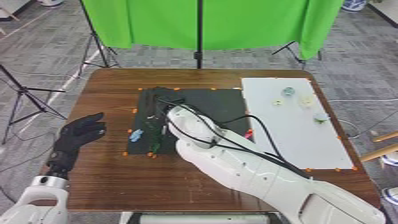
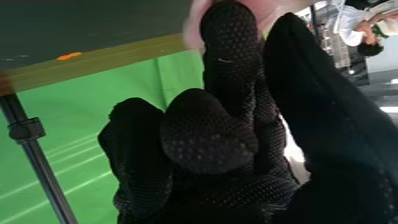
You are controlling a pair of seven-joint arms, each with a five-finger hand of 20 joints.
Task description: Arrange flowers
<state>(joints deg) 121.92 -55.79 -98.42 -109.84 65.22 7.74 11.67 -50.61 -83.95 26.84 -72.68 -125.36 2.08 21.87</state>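
In the head view, the right robot hand (image 1: 163, 96) is hanging over the far left part of the dark mat (image 1: 209, 96) on the desk (image 1: 151, 185). Green stems (image 1: 155, 139) are lying just nearer, beside a blue flower (image 1: 136, 135); with glove and mat both dark, a misjudged lowering could be crushing stems or dragging the flower along. Loose black cables (image 1: 264, 131) are trailing along the right arm (image 1: 235, 162) towards the white board (image 1: 289, 135), so a wide swing could be sweeping its pale pieces (image 1: 306, 101) aside. The left robot hand (image 1: 82, 131) is waiting off the mat, fingers relaxed and apart, risking little.

In the right wrist view, a pink shape (image 2: 195, 27), too indistinct to name, is showing behind the glove. Whether the hand is apart, together or clamped on something, I cannot tell; if it is holding a blossom, uneven pressure could be bruising petals or letting it slip.
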